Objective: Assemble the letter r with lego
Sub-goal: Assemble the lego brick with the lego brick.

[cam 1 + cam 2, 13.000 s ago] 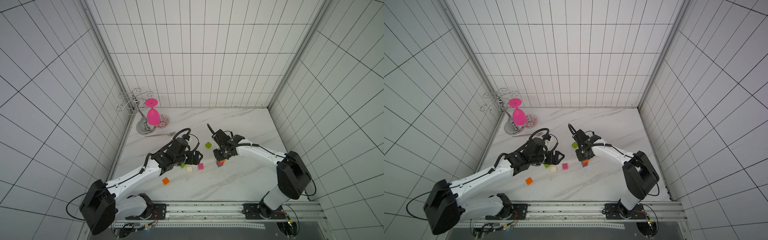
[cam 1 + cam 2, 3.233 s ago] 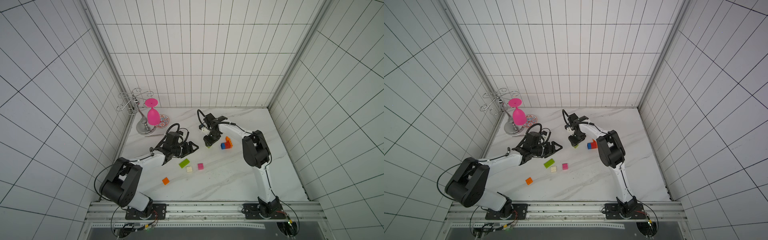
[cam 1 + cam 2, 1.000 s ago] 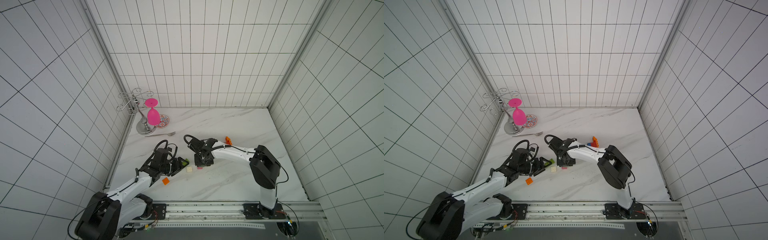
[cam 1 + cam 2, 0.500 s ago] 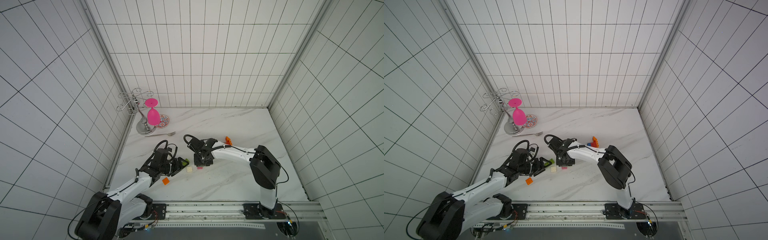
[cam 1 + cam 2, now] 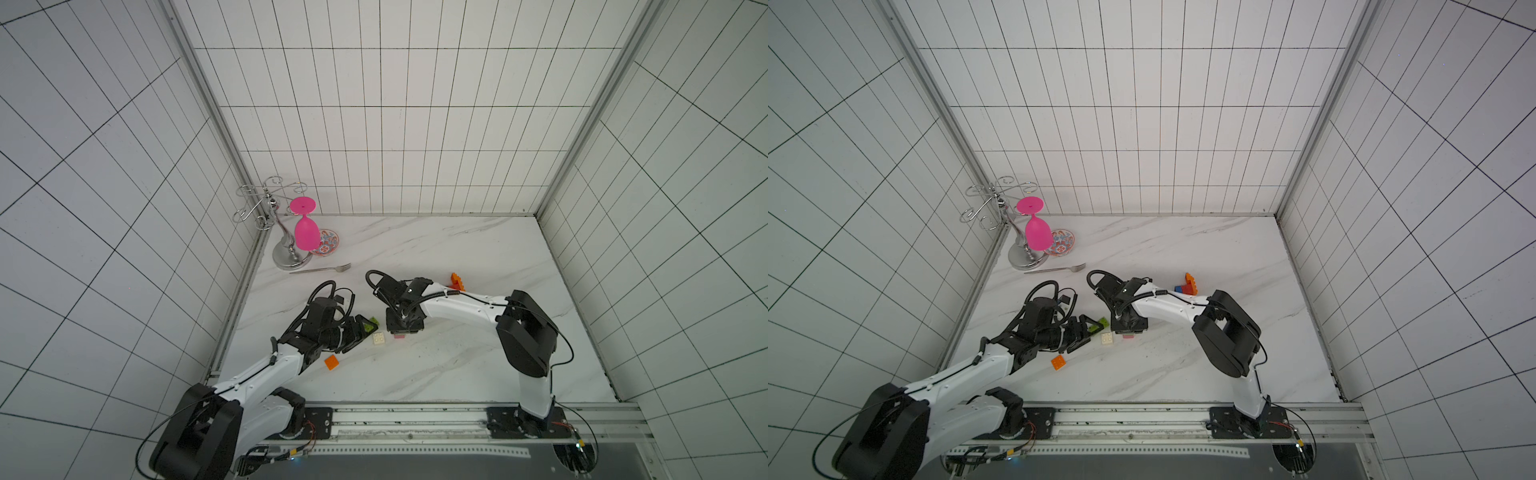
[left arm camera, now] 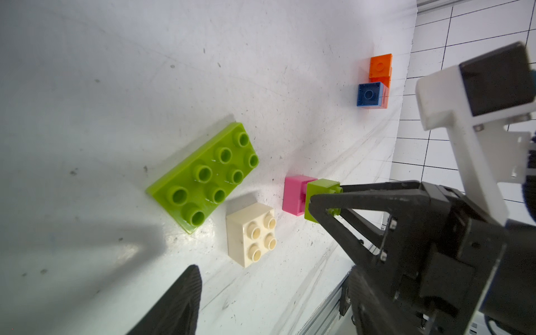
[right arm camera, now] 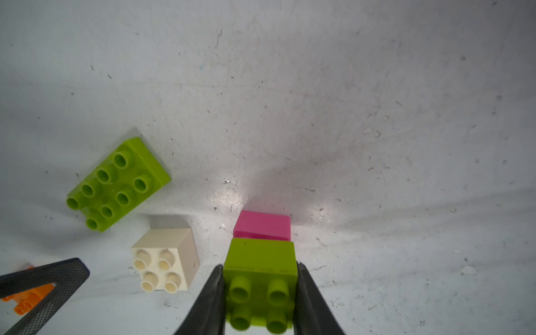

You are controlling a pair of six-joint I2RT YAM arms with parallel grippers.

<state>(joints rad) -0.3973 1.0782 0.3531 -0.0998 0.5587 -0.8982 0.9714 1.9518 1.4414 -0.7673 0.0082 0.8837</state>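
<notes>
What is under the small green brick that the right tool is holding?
A pink brick, standing on the table, is directly under the small green brick gripped by the right tool. Its top face is covered, so I cannot tell if they are fully joined.

Metal rack (image 5: 287, 261) stands in table (image 5: 457, 249) corner; pink goblet (image 5: 306, 235) hangs upside down from it; patterned dish (image 5: 329, 244) just beside rack base, partly behind goblet; fork (image 5: 322, 270) lies near base, tines pointing away.

At frame centre lie a lime plate (image 5: 1101, 322), cream brick (image 5: 1107, 338), orange brick (image 5: 1058, 362) and small lime brick (image 7: 261, 261) atop pink brick (image 7: 262, 227); red-blue-orange cluster (image 5: 1187, 286) farther right.
</notes>
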